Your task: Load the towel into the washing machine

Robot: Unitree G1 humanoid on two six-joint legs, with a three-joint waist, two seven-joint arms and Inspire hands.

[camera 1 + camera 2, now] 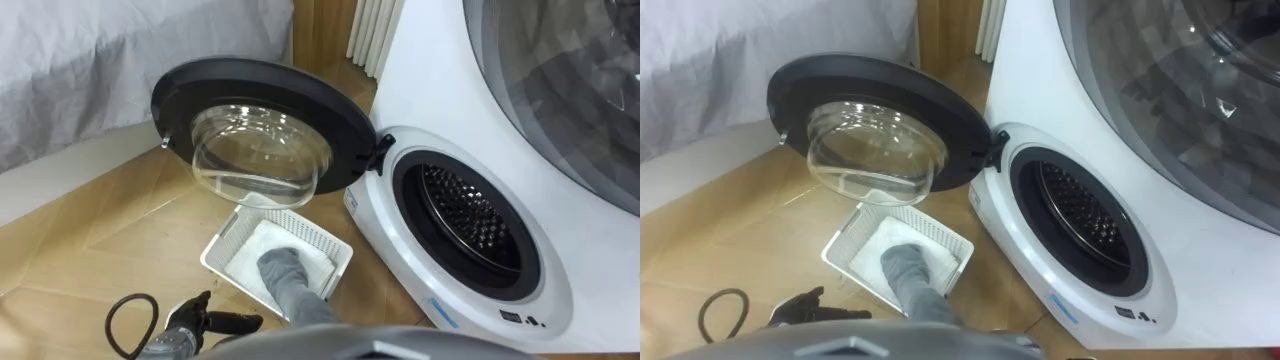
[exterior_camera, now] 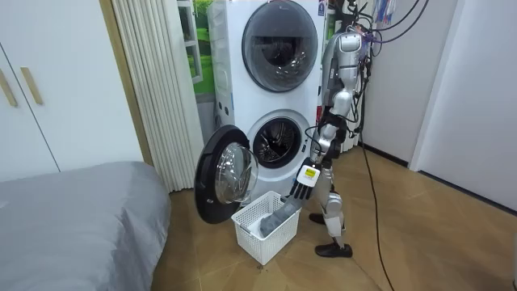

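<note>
towel [image 1: 287, 278] in basket [image 1: 222, 238] | long axis 11–5 o'clock, tail over near rim | left hand [image 1: 190, 322] at 8 o'clock, fingers [image 1: 235, 322] spread straight

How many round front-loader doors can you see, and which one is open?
2. The lower door is swung open towards the room view's left, by the white basket. The upper door, on the unit stacked above, is shut.

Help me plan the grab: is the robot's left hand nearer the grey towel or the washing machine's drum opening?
The grey towel. The left hand, fingers open, hangs beside the white lattice basket holding it, not touching; the dark round drum opening lies farther off.
</note>
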